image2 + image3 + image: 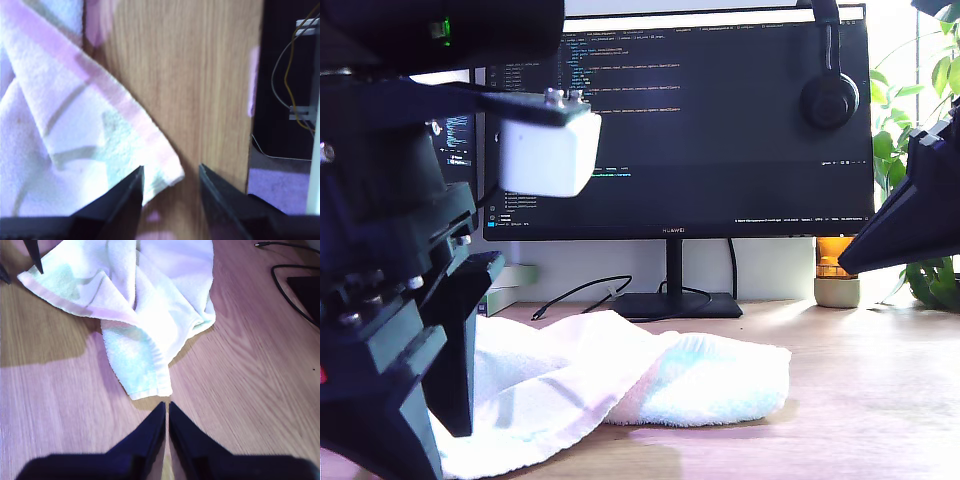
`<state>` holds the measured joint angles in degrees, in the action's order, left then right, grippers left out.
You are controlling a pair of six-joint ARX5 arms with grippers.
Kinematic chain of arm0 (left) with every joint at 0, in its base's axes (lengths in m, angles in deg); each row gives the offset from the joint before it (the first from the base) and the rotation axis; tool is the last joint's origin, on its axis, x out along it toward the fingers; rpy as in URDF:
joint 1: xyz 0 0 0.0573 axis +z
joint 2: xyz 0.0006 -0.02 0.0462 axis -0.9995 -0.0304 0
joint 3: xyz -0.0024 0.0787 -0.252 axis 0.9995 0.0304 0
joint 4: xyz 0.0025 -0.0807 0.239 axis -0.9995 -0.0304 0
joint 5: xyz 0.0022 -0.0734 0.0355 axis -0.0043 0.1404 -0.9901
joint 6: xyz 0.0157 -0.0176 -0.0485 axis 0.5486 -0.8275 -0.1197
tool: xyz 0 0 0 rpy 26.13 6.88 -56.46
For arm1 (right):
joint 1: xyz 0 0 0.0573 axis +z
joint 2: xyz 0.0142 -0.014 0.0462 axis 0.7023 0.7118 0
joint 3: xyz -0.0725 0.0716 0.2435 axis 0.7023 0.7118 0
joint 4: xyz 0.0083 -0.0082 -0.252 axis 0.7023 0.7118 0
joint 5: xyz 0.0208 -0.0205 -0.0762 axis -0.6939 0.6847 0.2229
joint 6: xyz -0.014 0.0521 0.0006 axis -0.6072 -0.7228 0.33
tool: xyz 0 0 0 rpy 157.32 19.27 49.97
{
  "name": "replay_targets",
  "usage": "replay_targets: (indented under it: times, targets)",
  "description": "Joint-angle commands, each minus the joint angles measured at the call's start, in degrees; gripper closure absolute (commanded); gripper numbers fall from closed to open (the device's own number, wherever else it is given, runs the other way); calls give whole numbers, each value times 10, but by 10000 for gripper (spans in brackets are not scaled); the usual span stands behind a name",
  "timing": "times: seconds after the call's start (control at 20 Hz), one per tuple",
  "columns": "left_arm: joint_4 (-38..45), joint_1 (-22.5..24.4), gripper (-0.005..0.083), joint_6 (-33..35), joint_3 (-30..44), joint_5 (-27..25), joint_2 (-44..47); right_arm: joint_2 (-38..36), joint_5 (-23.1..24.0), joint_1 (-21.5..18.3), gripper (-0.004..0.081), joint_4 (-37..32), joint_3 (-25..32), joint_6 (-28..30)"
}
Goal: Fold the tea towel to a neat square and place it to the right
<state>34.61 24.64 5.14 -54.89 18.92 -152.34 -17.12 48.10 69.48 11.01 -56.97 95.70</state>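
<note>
The tea towel (pixel 650 380) lies crumpled and loosely doubled over on the wooden table, fluffy white with faint pink and mint bands. My first gripper (pixel 435 450) looms large at the exterior view's left, over the towel's end there. Its wrist view shows the jaws open (pixel 171 170), straddling a towel corner (pixel 165 170) without closing on it. My second gripper (pixel 855 260) hangs above the table at the exterior view's right. It is shut with nothing in it (pixel 166 405), just short of a narrow towel end (pixel 145 385). One fingertip (pixel 35 257) of the first gripper shows at the towel's far corner.
A monitor (pixel 680 120) on a stand fills the back, with headphones (pixel 830 95) hung on it and a black cable (pixel 580 295) trailing from its base. An orange jar (pixel 836 275) and a plant (pixel 920 120) stand at the exterior view's right. The table edge (pixel 250 125) lies close beside my first gripper.
</note>
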Motion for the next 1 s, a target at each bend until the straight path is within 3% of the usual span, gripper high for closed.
replay_targets:
  times: [0.0, 0.45, 0.65, 0.95]
  targets:
    - [15, -1, 472, 1, 14, 2, -7, 3, -2, 2, 780, -7, -7, 0]
    - [38, 3, 474, 6, 20, 0, -36, 3, -2, 2, 780, -9, -7, 0]
    - [37, 6, 530, 7, 20, -10, -60, 3, -2, 2, 780, -9, -7, 0]
    - [35, 17, 690, 31, 20, -29, -61, 3, -2, 3, 780, -10, -7, 0]
